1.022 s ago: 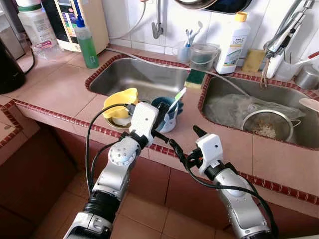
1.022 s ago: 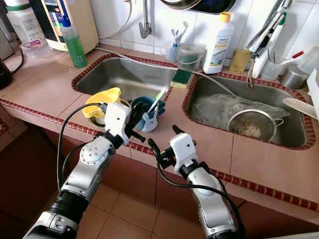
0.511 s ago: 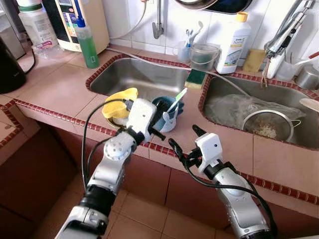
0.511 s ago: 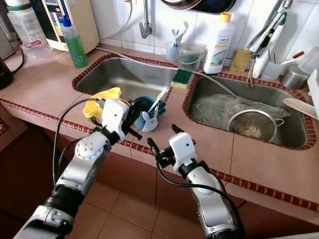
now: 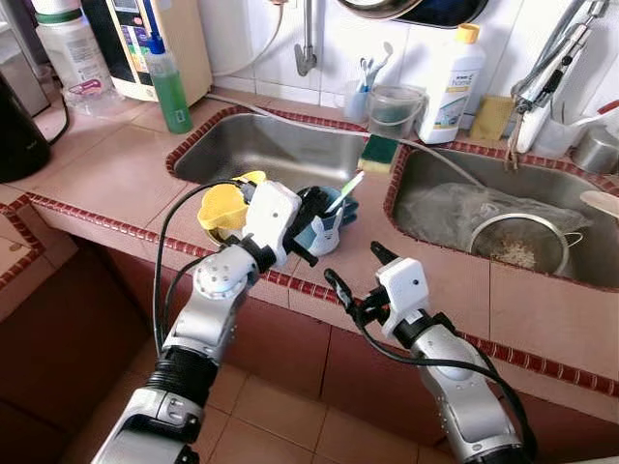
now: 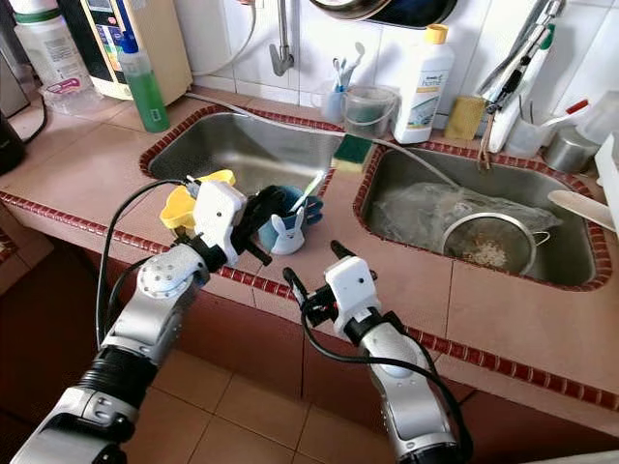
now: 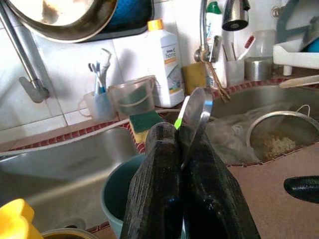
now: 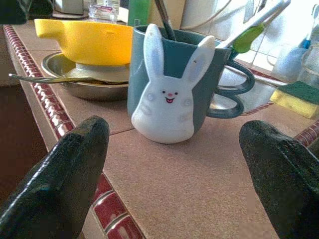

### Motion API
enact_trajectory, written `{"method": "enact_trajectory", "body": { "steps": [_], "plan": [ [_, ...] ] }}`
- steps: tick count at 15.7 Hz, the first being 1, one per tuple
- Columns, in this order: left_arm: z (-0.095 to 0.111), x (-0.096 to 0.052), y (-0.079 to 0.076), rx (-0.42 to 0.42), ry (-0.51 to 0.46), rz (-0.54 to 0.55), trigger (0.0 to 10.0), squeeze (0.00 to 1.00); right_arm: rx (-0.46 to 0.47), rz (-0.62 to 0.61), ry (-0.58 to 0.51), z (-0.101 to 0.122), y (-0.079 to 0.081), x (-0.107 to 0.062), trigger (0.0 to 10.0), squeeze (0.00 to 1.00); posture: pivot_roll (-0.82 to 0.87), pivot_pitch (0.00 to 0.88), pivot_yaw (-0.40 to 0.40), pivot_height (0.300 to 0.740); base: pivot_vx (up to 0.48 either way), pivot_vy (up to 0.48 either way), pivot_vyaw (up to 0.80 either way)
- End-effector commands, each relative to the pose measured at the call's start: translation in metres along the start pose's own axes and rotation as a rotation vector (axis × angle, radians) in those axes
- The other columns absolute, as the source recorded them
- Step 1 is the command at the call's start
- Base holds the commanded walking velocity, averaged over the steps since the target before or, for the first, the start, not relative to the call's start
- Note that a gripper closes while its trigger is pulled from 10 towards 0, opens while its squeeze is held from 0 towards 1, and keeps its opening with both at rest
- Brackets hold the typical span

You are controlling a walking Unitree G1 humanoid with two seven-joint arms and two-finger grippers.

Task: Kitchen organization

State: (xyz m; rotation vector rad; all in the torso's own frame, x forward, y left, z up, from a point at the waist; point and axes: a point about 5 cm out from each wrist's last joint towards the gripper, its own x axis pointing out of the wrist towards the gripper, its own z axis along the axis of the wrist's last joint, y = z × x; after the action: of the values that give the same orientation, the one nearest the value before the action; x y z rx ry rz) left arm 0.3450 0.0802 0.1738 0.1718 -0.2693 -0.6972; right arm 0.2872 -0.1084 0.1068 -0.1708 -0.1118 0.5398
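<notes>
My left end effector (image 5: pixel 308 220) is clamped on the spoon (image 7: pixel 195 112) in the bunny mug (image 8: pixel 172 82); right end effector (image 5: pixel 351 275), open, waits nearer, mug just beyond.

Home kitchen. We note: a tiled counter (image 5: pixel 116 174) with a double steel sink (image 5: pixel 280 145), wall tap (image 5: pixel 307 53), dish soap bottle (image 5: pixel 166 82), sponge (image 5: pixel 379 152), strainer (image 5: pixel 517 246), and a hanging pan (image 7: pixel 60 17) against white wall tiles.

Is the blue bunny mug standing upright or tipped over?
Upright: the bunny mug stands on its base on the counter, utensils poking out of its top.
</notes>
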Motion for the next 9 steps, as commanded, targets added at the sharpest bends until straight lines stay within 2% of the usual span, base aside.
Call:
{"method": "enact_trajectory", "body": {
  "steps": [1, 9],
  "plan": [
    [0.006, 0.003, 0.005, 0.013, -0.011, -0.017, 10.0, 0.00, -0.008, 0.017, -0.004, 0.001, 0.001, 0.002, 10.0, 0.00, -0.08, 0.009, 0.029, 0.740, 0.000, 0.000, 0.00],
    [0.014, 0.003, 0.018, 0.038, -0.020, -0.070, 10.0, 0.00, -0.013, 0.032, -0.005, 0.001, 0.003, 0.002, 10.0, 0.00, -0.08, 0.004, 0.026, 0.740, 0.000, 0.000, 0.00]
  ]
}}
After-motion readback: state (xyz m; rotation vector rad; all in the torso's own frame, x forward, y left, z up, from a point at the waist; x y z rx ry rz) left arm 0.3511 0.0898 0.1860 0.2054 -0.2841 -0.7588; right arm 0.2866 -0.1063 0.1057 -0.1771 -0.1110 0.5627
